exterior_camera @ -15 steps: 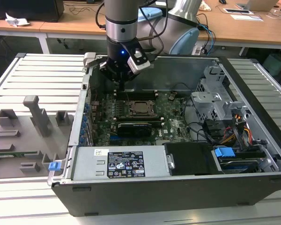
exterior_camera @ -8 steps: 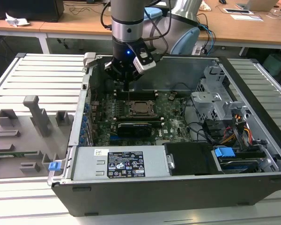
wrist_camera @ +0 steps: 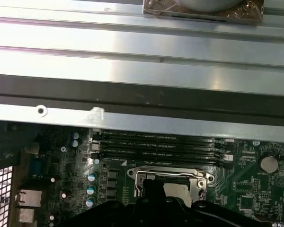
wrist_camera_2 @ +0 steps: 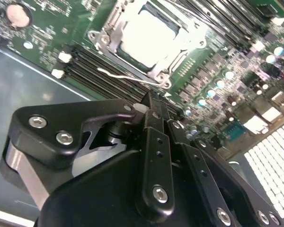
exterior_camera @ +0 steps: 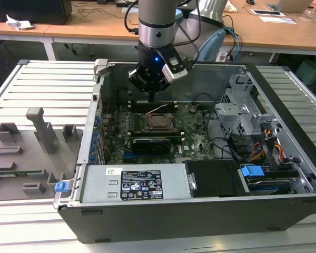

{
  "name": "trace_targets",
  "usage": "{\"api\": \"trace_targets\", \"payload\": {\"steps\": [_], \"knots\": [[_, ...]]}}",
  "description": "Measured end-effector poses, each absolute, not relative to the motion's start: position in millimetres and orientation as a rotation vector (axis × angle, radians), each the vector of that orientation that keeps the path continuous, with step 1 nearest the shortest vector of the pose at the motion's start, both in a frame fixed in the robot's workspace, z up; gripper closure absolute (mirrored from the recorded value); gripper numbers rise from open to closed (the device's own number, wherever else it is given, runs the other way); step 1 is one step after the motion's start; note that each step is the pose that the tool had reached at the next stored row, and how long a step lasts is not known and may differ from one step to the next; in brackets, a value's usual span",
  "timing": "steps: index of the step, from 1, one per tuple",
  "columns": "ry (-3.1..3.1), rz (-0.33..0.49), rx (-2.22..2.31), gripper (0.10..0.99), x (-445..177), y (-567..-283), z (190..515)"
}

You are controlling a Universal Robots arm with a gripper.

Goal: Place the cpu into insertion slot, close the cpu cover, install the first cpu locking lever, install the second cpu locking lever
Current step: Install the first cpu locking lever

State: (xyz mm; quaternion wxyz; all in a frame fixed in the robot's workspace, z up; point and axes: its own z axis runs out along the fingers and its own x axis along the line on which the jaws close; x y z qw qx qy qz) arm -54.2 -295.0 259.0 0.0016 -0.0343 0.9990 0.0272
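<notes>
The cpu (wrist_camera_2: 144, 34) lies flat in the insertion slot (exterior_camera: 159, 122) on the green motherboard, its pale metal top showing through the window of the cpu cover (wrist_camera_2: 176, 60), which is down over it. A thin wire locking lever (wrist_camera_2: 116, 74) sticks out along the socket's side, near the memory slots. My gripper (wrist_camera_2: 150, 101) hangs just above the board beside the socket, over the memory slots, with its black fingers pressed together and nothing between them. In the exterior view the gripper (exterior_camera: 151, 98) points down just behind the socket. The first wrist view has the cover (wrist_camera: 170, 174) past the gripper's body.
The open computer case has tall walls (exterior_camera: 102, 79) around the board. A long black card (exterior_camera: 157, 143) lies in front of the socket, memory slots (wrist_camera: 161, 146) behind it. A labelled power supply (exterior_camera: 139, 184), a drive cage (exterior_camera: 242, 113) and cables (exterior_camera: 274, 147) fill the front and right.
</notes>
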Motion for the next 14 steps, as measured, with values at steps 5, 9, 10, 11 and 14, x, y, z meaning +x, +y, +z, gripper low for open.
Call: {"api": "trace_targets", "payload": {"steps": [5,9,10,11,14], "knots": [[3.135,0.085,-0.107,0.98,-51.8,-295.0,258.9],[3.135,0.086,-0.108,0.98,-51.7,-295.0,258.6],[3.135,0.086,-0.108,0.98,-51.6,-295.0,258.1],[3.135,0.085,-0.108,0.98,-51.4,-295.0,257.8],[3.135,0.085,-0.108,0.98,-50.4,-295.1,257.1]]}}
